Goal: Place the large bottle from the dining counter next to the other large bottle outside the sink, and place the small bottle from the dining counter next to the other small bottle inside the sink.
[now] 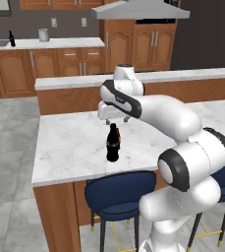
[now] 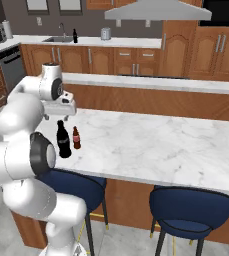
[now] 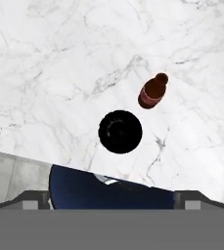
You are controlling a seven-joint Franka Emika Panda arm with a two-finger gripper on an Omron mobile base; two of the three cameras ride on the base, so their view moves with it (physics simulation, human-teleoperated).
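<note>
The large bottle stands upright on the table, near its front edge, and the gripper hangs right above it, jaws spread wide with nothing between them. Seen from the hand camera, the large bottle is a dark round disc dead centre, looked at straight down. The small bottle stands just beside the large one, apart from it, a little further in from the table edge. Below the edge there is a blue stool. Far back on the rear worktop, another dark bottle stands next to the sink.
</note>
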